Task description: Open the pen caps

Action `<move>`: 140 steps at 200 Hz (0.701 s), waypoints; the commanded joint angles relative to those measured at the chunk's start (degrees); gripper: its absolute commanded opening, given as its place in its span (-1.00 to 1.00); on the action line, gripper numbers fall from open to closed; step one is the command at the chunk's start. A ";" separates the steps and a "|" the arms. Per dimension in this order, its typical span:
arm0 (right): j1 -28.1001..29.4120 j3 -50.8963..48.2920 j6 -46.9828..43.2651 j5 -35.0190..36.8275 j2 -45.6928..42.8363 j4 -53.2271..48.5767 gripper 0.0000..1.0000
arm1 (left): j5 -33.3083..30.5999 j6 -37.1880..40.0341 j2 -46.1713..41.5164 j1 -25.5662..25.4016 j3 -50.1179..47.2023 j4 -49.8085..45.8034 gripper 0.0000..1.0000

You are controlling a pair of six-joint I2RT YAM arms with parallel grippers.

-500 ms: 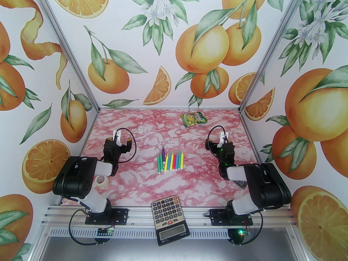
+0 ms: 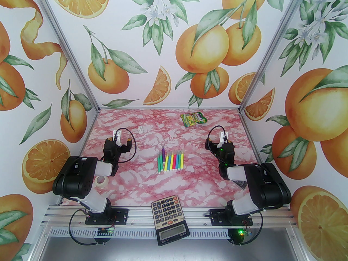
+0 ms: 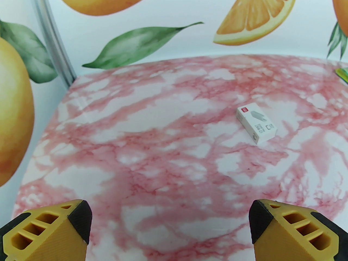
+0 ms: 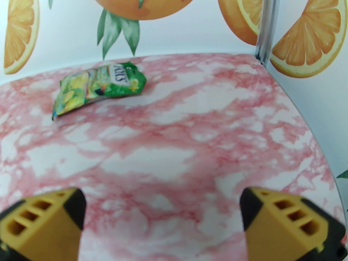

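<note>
Black arms [image 2: 76, 178] folded, left end effector [image 3: 170, 216] and right end effector [image 4: 161, 205] splayed.

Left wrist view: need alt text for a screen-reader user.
The open left gripper hangs over a pink marble table, nothing between its yellow fingers. A small white box lies ahead to the right, before an orange-print wall.

The table [image 2: 130, 185] is pink-veined marble; the pens [image 2: 170, 162] purple, green, yellow, blue, pink.
</note>
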 commanded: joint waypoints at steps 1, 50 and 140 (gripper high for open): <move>-0.39 1.31 -0.63 -1.27 0.57 2.24 1.00 | 0.19 0.47 0.45 0.44 1.52 2.05 1.00; -0.40 1.29 -0.64 -1.28 0.61 2.24 1.00 | 0.19 0.51 0.44 0.43 1.49 1.96 1.00; -0.39 1.05 -0.05 0.10 0.48 2.67 1.00 | 0.22 0.46 0.36 0.46 1.36 2.20 1.00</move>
